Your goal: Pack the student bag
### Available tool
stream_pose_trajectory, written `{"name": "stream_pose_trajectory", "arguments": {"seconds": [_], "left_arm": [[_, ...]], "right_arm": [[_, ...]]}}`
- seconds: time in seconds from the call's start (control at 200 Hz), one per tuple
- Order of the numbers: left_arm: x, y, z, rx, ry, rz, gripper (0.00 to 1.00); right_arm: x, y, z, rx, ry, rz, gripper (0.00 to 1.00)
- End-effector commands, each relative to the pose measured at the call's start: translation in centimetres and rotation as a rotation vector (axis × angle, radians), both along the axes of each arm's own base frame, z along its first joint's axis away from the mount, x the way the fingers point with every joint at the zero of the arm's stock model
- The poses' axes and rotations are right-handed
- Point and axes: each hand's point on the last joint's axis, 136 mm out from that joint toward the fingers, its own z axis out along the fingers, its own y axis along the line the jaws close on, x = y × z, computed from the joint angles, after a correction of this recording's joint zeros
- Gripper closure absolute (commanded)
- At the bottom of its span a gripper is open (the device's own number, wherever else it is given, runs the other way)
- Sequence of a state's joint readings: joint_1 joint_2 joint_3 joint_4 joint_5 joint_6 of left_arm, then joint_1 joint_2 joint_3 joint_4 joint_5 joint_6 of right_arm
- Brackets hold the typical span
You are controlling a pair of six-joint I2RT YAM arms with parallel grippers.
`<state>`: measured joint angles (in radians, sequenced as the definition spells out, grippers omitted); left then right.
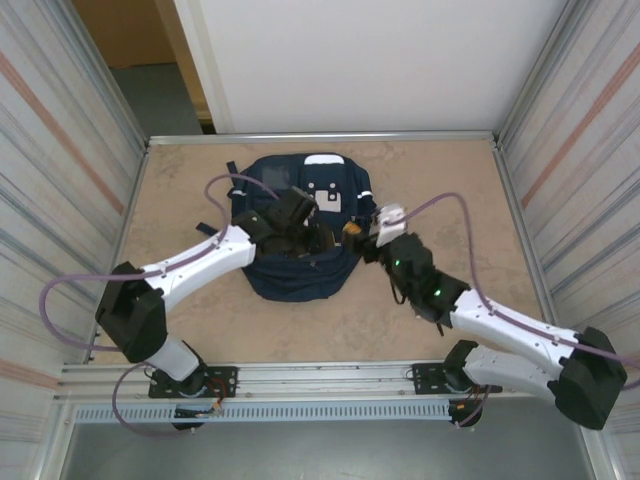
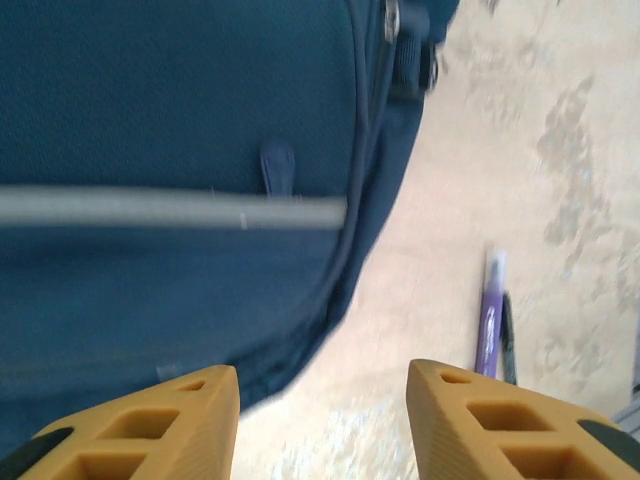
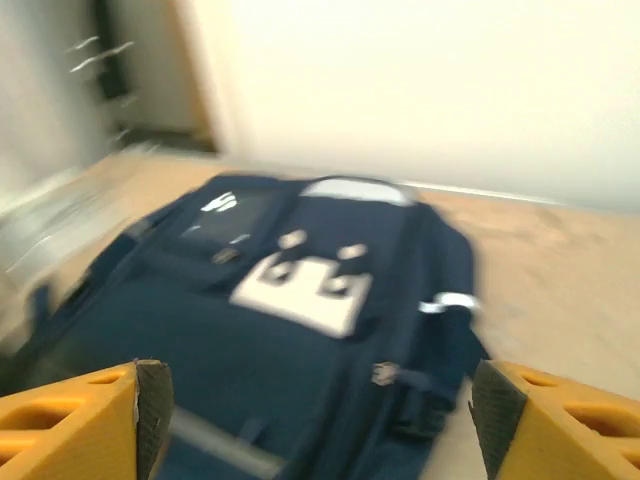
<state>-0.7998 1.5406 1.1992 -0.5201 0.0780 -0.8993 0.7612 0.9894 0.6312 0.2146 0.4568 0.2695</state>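
Note:
The student bag (image 1: 298,278), a navy backpack with a white patch (image 1: 327,198), lies flat in the middle of the table. My left gripper (image 1: 305,235) hovers over the bag's middle. In the left wrist view its orange fingers (image 2: 190,415) stand apart with nothing between them, above the bag's edge (image 2: 180,120) and bare table. My right gripper (image 1: 362,240) sits at the bag's right side. In the blurred right wrist view its fingers (image 3: 85,420) are wide apart and empty, and the bag (image 3: 300,330) lies ahead of them.
A purple pen (image 2: 490,320) and a thin black pen (image 2: 508,340) lie on the tan table (image 1: 440,180) beside the bag. Metal walls close in the left and right sides. A rail runs along the near edge (image 1: 330,375).

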Motion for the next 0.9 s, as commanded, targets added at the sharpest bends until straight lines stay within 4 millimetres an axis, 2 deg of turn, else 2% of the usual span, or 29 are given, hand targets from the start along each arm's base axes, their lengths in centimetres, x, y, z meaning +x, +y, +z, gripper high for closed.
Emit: {"name": "stream_pose_trajectory", "arguments": {"seconds": [0.0, 0.075, 0.145, 0.19, 0.205, 0.236, 0.406, 0.606, 0.616, 0.646, 0.862, 0.897], "left_arm": [[-1.0, 3.3, -2.5, 0.166, 0.026, 0.150, 0.51], [-1.3, 3.9, -3.6, 0.196, 0.040, 0.200, 0.51], [-1.4, 4.1, -4.1, 0.211, 0.033, 0.231, 0.53], [-1.3, 3.7, -4.4, 0.206, 0.035, 0.223, 0.54], [-1.3, 3.4, -4.5, 0.202, 0.037, 0.214, 0.54], [-1.2, 3.1, -4.7, 0.203, 0.044, 0.200, 0.54], [-0.3, 1.1, -5.6, 0.181, 0.049, 0.159, 0.59], [-0.1, 0.3, -7.2, 0.168, 0.083, 0.194, 0.65], [0.0, 0.3, -7.3, 0.168, 0.082, 0.196, 0.65], [-0.1, 0.2, -7.6, 0.170, 0.084, 0.199, 0.66], [1.1, -0.9, -7.3, 0.145, 0.031, 0.202, 0.74], [1.3, -0.9, -7.3, 0.151, 0.021, 0.202, 0.79]], "right_arm": [[1.5, -5.4, -1.6, 0.199, 0.209, -0.201, 0.20], [2.1, -5.7, -2.2, 0.299, 0.258, -0.188, 0.23], [2.1, -4.8, -2.4, 0.323, 0.270, -0.133, 0.25], [1.8, -4.1, -2.4, 0.324, 0.280, -0.090, 0.26], [2.0, -3.8, -3.2, 0.312, 0.303, -0.086, 0.27], [2.0, -3.5, -3.6, 0.307, 0.318, -0.071, 0.28], [1.4, -3.0, -4.9, 0.293, 0.348, -0.039, 0.35], [1.1, -3.6, -5.3, 0.276, 0.336, -0.054, 0.39], [1.0, -3.8, -4.6, 0.284, 0.317, -0.052, 0.39], [0.8, -3.9, -4.4, 0.286, 0.306, -0.053, 0.40], [0.7, -3.9, -4.3, 0.282, 0.295, -0.042, 0.43], [0.7, -3.8, -4.3, 0.284, 0.296, -0.040, 0.43]]}}
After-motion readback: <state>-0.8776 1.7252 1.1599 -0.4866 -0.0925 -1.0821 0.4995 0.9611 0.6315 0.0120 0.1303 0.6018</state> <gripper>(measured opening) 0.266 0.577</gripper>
